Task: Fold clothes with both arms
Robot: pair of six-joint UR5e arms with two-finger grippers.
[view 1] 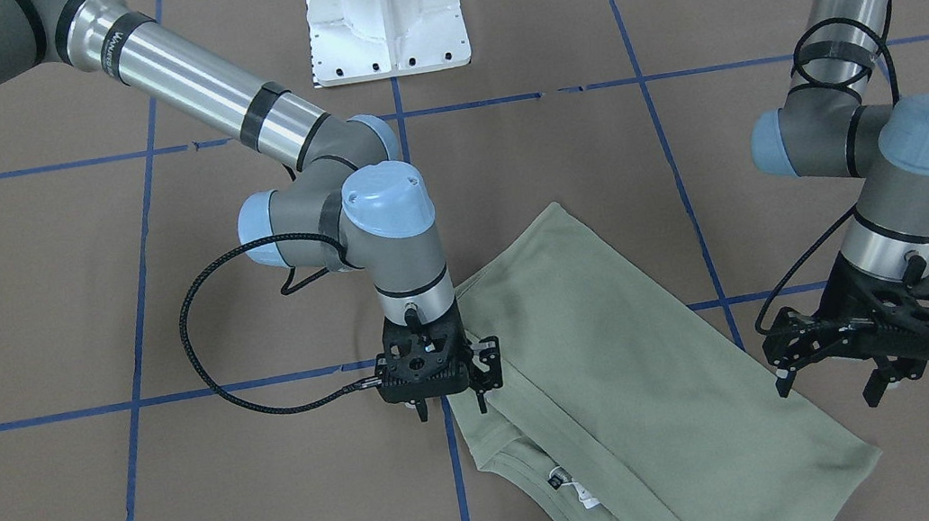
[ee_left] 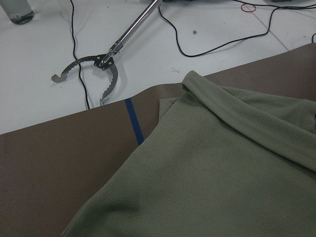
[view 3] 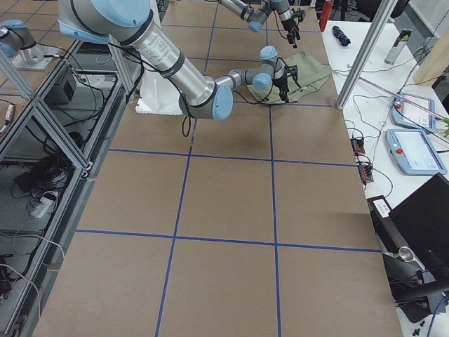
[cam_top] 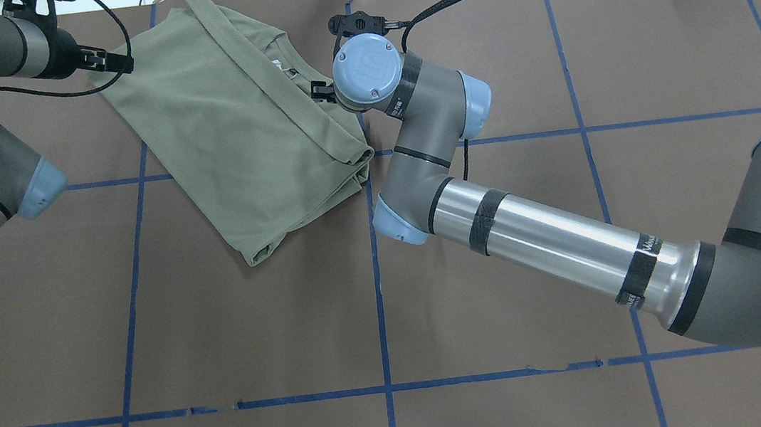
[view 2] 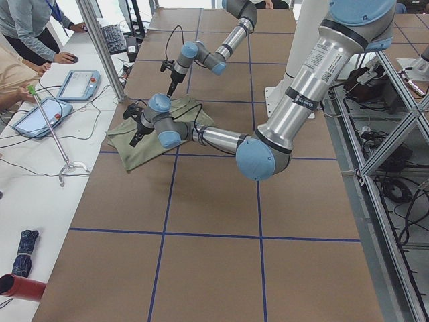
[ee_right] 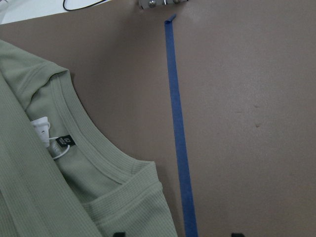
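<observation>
The sage-green shirt point(view 1: 623, 356) lies folded in a long slanted band on the brown table, with its round neck and white tag point(view 1: 583, 491) at the operators' end. It also shows in the overhead view point(cam_top: 234, 123). My right gripper point(view 1: 452, 408) points down, open and empty, over the shirt's shoulder edge next to the neck. The right wrist view shows the collar and tag point(ee_right: 42, 129). My left gripper point(view 1: 828, 387) is open and empty, well above the table beside the shirt's opposite long edge. The left wrist view shows the shirt point(ee_left: 222, 163), but no fingers.
The white pedestal base point(view 1: 385, 17) stands at the robot's side. Blue tape lines point(view 1: 460, 497) cross the brown table. Beyond the table's far edge a white bench holds a metal grabber tool point(ee_left: 101, 61), cables and tablets point(view 2: 37, 117). Operators sit there point(view 2: 27, 30).
</observation>
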